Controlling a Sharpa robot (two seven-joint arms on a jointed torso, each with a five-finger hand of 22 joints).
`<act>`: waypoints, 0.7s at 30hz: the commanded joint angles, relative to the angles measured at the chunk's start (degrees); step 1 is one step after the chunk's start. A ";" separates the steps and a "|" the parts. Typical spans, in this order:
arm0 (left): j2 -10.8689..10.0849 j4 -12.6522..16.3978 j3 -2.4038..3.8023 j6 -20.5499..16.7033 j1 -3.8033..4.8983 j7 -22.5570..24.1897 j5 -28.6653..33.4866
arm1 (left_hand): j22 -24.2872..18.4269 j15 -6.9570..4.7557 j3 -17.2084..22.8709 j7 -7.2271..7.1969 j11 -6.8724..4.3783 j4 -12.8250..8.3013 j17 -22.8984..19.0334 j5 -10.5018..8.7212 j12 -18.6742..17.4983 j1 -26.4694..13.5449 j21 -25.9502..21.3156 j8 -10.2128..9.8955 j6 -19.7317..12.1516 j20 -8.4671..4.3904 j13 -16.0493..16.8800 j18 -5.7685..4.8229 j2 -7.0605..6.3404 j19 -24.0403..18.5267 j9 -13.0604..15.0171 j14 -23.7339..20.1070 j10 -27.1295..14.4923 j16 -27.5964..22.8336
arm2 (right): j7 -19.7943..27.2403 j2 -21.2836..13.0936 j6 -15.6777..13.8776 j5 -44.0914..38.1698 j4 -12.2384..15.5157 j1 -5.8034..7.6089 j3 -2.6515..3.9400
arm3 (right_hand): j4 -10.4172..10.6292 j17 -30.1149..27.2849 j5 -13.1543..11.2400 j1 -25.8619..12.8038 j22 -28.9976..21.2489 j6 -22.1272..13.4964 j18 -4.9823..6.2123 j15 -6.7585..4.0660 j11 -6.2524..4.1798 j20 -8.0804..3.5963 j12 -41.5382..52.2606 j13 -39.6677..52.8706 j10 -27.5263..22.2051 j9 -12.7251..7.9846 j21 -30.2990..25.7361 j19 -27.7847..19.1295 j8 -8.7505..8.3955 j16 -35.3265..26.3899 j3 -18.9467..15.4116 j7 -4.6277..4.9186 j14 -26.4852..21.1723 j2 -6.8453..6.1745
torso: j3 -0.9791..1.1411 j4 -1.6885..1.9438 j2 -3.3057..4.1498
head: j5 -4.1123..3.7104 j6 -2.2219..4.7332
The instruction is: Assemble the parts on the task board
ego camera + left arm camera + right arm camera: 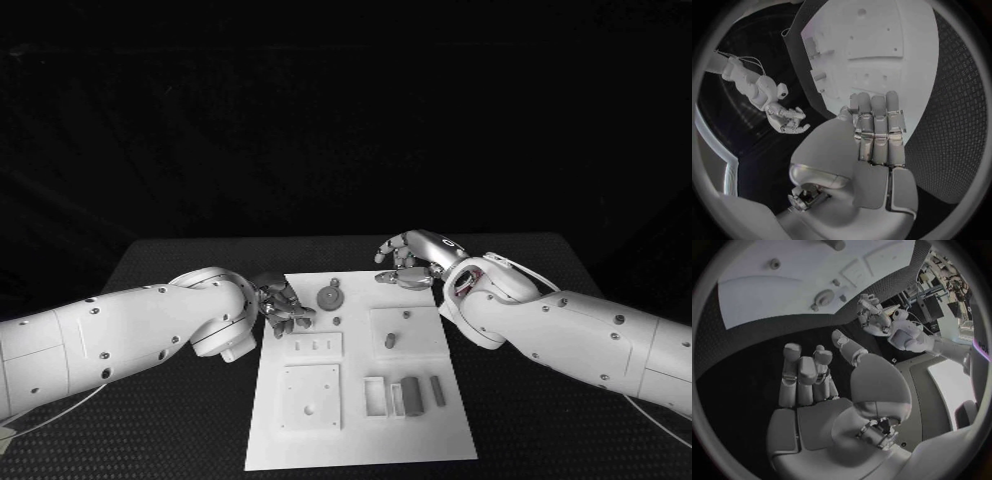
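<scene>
Left hand [283,305] empty, fingers loosely curled, over board's left edge | right hand [411,258] empty, fingers apart, at board's far right corner | table [173,420] black | board [361,440] white, mid-table | round part [330,298] on board's far half, between the hands

Black table [188,420] with a woven-looking top — dark backdrop [346,110] behind it.

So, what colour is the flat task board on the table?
The flat rectangular task board is white, lying on the black table; clearest in the head view.
</scene>
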 commanded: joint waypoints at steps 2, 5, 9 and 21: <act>-0.23 0.16 0.02 -6.22 -0.07 3.52 1.86 | -0.04 -0.06 1.14 -1.44 -1.56 -0.73 -0.70 0.33 -0.17 1.44 -0.40 -0.40 2.25 -0.05 -0.10 -0.09 -0.58 0.23 0.41 -0.29 -2.46 0.61 | 1.07 0.18 1.85 4.30 1.92 -0.90 -0.19 | 0.33 -0.07 0.00 -0.25 0.04 -0.34 0.78 0.43 0.45 -0.09 -0.37 -0.10 -0.62 0.01 -0.41 -0.32 -0.41 -0.51 -0.17 0.40 -0.31 -0.79 | 0.03 0.01 0.00 | -0.22 0.23; -0.45 0.14 0.02 -9.14 -0.09 5.89 5.96 | -0.02 -0.13 1.19 -1.52 -1.64 -0.73 -1.15 0.34 -0.15 1.45 -0.44 -0.55 2.52 -0.11 -0.13 -0.08 -0.60 0.45 0.53 -0.20 -2.26 0.95 | 1.53 0.66 1.75 5.61 2.62 -1.31 -0.42 | 0.32 -0.06 0.00 -0.34 0.03 -0.83 0.78 0.58 0.61 0.03 -0.42 -0.12 -0.96 -0.03 -0.57 -0.55 -0.72 -0.63 -0.24 0.56 -0.60 -0.90 | 0.05 0.08 -0.01 | -0.26 0.39; -0.65 0.17 0.03 -12.54 -0.10 9.53 12.87 | -0.01 -0.20 1.24 -1.58 -1.70 -0.75 -1.52 0.37 -0.14 1.53 -0.49 -0.68 2.72 -0.16 -0.16 -0.06 -0.61 0.62 0.63 -0.14 -2.11 1.23 | 1.91 1.57 2.23 7.12 3.15 -1.64 -0.78 | 0.28 -0.05 -0.01 -0.49 0.02 -1.40 0.78 0.78 0.82 0.22 -0.50 -0.16 -1.47 -0.03 -0.81 -0.90 -1.05 -0.81 -0.37 0.78 -1.05 -1.01 | 0.06 0.07 -0.01 | -0.40 0.61; -0.94 0.71 0.03 -13.46 -0.14 19.13 25.90 | -0.04 -0.29 1.29 -1.62 -1.76 -0.68 -2.40 0.38 -0.21 1.46 -0.69 -1.04 3.00 -0.22 -0.27 -0.10 -0.53 0.87 0.82 -0.13 -1.93 1.72 | 1.81 4.48 0.03 11.11 1.92 -2.47 -0.95 | 0.19 -0.03 -0.01 -0.98 -0.02 -3.60 0.78 1.74 1.79 1.56 -1.08 -0.47 -4.51 0.16 -2.26 -3.26 -2.18 -1.80 -0.83 1.74 -3.88 -1.67 | 0.04 0.23 0.02 | -0.91 1.19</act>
